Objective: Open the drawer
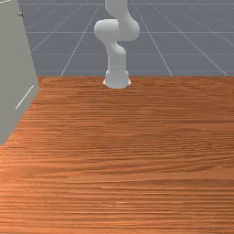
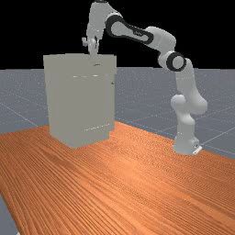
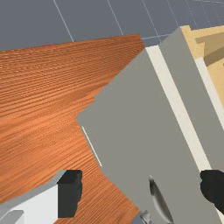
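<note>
The boxy grey cabinet stands tall. Its curved silver handle runs alongside a white strip. The white pincer's fingers are apart.

The arm is smooth and pale, white shading to light grey, built of rounded, tube-like links. Its base flares into a lobed foot, with a small bright white piece at its edge. Directly above the base the links are plain and swollen at the bends. Farther up from the base, black rings circle pale discs, and black trim edges a long link bearing a small dark marking. Farthest along from the base, the light grey gripper has blocky black fingertips.
</note>
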`<state>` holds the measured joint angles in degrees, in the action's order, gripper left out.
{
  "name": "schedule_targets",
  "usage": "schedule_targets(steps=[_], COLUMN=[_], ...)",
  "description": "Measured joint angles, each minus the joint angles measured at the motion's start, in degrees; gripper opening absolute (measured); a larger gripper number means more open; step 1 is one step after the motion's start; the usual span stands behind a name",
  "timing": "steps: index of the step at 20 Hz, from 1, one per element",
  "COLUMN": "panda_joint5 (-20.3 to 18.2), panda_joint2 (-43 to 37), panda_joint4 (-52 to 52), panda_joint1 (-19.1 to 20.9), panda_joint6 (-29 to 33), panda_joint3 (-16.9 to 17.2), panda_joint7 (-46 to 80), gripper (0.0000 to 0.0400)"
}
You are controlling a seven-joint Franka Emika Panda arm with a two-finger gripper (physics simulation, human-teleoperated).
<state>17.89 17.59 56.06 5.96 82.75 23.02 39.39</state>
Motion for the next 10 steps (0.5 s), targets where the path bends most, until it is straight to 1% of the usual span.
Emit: schedule_targets(steps=[5, 8, 10], panda_joint5=[-0.48, -4.16, -5.74], panda_joint2=[-0.08, -1.29, -1.93], panda_joint4=[-0.11, -0.19, -0.6], panda_joint1=[-0.3, -0.67, -1.56], panda_joint6=[-0.75, -3.39, -5.88], panda_joint3=[0.08, -0.76, -1.42], panda_joint7=[0.12, 0.32, 0.22], gripper=[0.04, 0.04, 0.04])
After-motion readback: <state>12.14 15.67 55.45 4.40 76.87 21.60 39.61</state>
